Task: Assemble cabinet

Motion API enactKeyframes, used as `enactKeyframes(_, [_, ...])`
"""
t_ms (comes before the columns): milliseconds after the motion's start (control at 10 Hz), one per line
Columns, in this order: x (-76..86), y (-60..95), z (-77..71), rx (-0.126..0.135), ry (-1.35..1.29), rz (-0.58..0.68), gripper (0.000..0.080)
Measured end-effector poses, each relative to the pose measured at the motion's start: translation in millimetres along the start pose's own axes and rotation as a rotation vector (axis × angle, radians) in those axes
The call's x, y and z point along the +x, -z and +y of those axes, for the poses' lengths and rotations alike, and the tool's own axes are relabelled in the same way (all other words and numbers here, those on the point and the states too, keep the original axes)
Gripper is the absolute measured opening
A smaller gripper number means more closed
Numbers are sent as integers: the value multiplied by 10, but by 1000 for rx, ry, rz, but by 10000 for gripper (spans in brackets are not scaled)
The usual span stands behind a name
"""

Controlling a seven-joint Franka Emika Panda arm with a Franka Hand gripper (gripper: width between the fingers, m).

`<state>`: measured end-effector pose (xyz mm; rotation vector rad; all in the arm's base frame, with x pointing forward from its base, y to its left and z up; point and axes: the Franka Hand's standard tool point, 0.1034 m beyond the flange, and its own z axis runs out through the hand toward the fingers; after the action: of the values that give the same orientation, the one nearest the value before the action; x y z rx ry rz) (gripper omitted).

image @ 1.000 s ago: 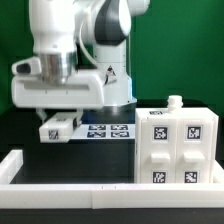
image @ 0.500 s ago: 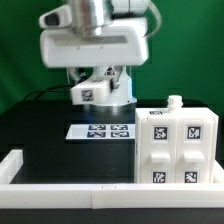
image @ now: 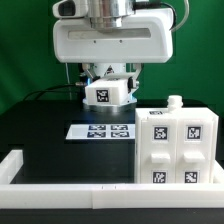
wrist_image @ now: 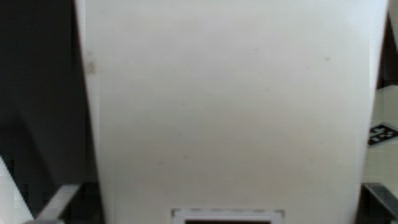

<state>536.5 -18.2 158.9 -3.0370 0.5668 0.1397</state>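
The cabinet's big white box (image: 180, 146) stands at the exterior view's right, with black-and-white tags on its front and a small white knob (image: 174, 101) on top. My gripper (image: 108, 84) is shut on a smaller white cabinet block (image: 108, 94) with a tag on its face, held in the air to the left of the box and above the marker board. In the wrist view this white block (wrist_image: 222, 100) fills most of the picture between the gripper's fingers (wrist_image: 61, 203), with my gripper (wrist_image: 217, 206) closed around it.
The marker board (image: 98, 130) lies flat on the black table just left of the box. A low white border rail (image: 60, 172) runs along the front and the left side. The arm's wide white wrist housing (image: 110, 40) hangs above the block.
The arm has moved to the exterior view's right and upward, carrying the white block from low at the left to above the marker board, closer to the box.
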Motion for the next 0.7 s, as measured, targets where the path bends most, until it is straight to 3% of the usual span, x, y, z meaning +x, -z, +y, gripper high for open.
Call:
enactKeyframes(300, [-3,-9,-7,-1,1,-1,558])
enactKeyframes(700, [226,173,-623,17,19,46,558])
